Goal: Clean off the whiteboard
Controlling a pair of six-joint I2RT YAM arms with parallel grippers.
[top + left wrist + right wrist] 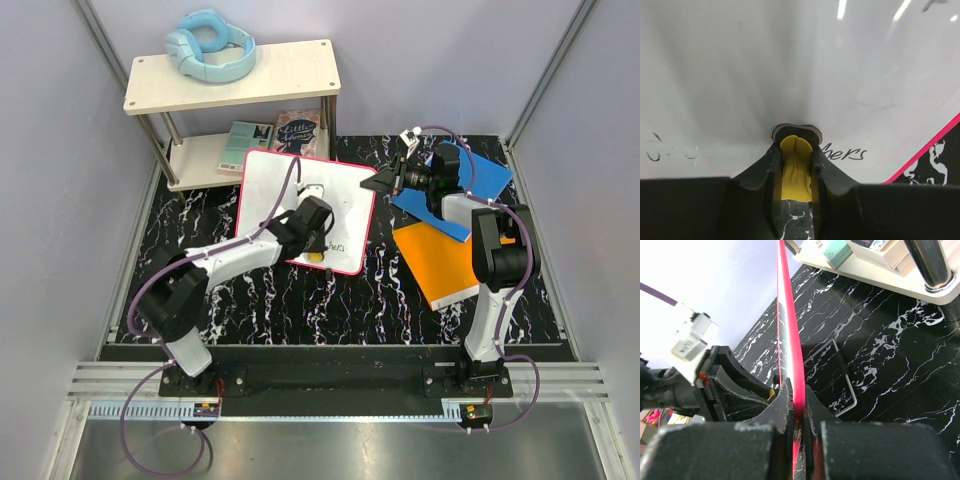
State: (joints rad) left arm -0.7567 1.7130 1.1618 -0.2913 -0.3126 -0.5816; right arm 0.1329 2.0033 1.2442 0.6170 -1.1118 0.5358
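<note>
- The whiteboard (275, 185), flat and roughly square with a thin red-pink rounded border, is held at a slant at the centre of the top view above the black white-veined tabletop (300, 300).
- The left gripper (318, 248), just below centre over the board's lower part, has its fingers nearly closed around a soft-looking yellow piece (796, 167). The tip of that piece meets the white surface just beside dark handwriting (846, 154).
- The right gripper (797, 407), right of centre in the top view, is pinched tight on the board's red right edge.
- A blue flat book (488, 178) and an orange flat book (440, 262) lie at the right.
</note>
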